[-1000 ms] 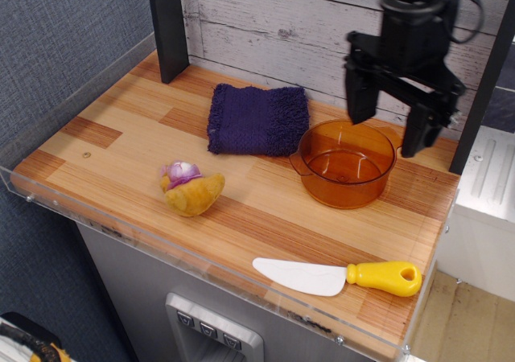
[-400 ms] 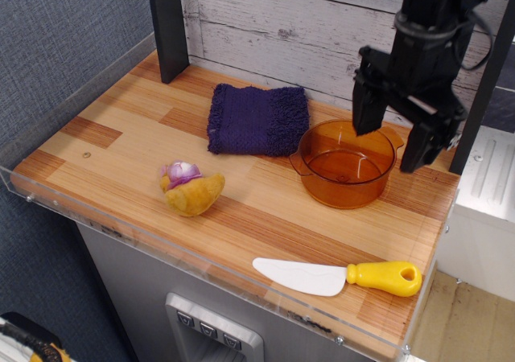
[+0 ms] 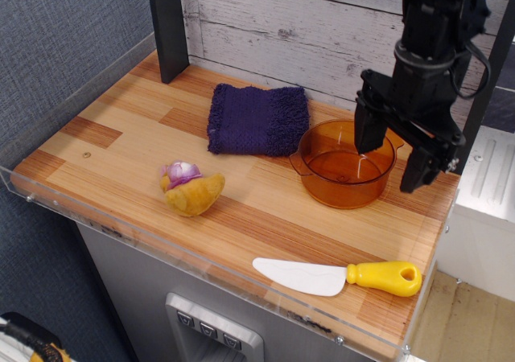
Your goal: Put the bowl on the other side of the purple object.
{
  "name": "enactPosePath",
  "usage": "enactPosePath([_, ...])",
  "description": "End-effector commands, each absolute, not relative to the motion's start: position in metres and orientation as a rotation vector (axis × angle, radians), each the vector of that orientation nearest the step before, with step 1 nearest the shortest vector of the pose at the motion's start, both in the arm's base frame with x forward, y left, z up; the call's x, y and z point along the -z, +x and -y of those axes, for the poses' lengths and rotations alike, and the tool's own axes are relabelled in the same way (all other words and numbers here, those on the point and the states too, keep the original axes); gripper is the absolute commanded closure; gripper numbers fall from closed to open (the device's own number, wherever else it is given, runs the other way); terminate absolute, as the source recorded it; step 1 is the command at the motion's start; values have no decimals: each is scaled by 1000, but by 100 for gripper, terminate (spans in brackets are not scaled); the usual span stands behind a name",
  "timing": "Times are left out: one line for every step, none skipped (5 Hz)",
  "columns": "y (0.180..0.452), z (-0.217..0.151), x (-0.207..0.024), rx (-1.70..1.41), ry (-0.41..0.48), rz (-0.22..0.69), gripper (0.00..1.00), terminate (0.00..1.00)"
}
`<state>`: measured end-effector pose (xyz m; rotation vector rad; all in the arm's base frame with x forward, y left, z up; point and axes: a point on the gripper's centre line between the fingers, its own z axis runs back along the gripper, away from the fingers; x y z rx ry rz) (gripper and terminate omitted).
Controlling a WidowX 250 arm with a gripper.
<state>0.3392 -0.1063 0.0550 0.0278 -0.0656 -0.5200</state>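
The amber see-through bowl [image 3: 344, 166] stands on the wooden table, just right of the dark purple fringed cloth [image 3: 257, 118], its left handle near the cloth's edge. My black gripper [image 3: 392, 161] is open and straddles the bowl's right rim. One finger [image 3: 368, 135] is over the bowl's inside, the other finger [image 3: 420, 171] is outside to the right. It holds nothing.
A small yellow plush toy with a lilac top [image 3: 191, 187] lies left of centre. A white toy knife with a yellow handle [image 3: 338, 277] lies near the front edge. A black post [image 3: 169, 26] stands at the back left. A clear wall [image 3: 201, 264] rims the table.
The open gripper has come down and a little to the right, from above the bowl's back to around its right rim. The bowl, cloth, toy and knife have not moved.
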Motion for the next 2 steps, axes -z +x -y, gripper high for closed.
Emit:
enactPosePath([343,110,-38,548,40,78,0,0])
enactPosePath([344,110,-34,539,39,82,0,0])
